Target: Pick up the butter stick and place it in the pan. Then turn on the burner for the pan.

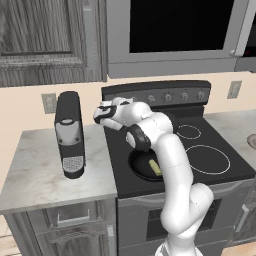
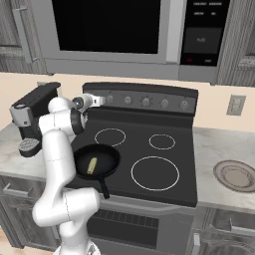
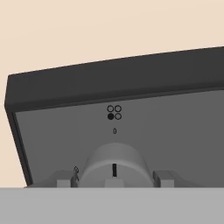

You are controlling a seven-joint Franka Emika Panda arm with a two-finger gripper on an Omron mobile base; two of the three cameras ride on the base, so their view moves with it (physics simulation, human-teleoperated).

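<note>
At the stove's back panel, jaws [image 3: 114, 180] spread to either side of a round grey knob [image 3: 114, 164], one dark fingertip [image 3: 64, 182] left of it and the other right, apparently touching its flanks. Knob's black mark upright, under a small "0" and a four-circle burner diagram with the lower-left circle filled. Leftmost knob of the row on the control panel [image 2: 144, 94], reached by the white arm [image 1: 170, 165] stretched over the cooktop [image 2: 149, 149]. Below, on the front left burner, the pan [image 2: 96, 161], handle toward the stove's front edge. In the pan, the butter stick [image 2: 92, 166], lying flat near the middle. Left of the stove, on the counter [image 1: 35, 170], a dark coffee machine [image 1: 69, 134]. Right of the stove, a round plate [image 2: 236, 175].
</note>
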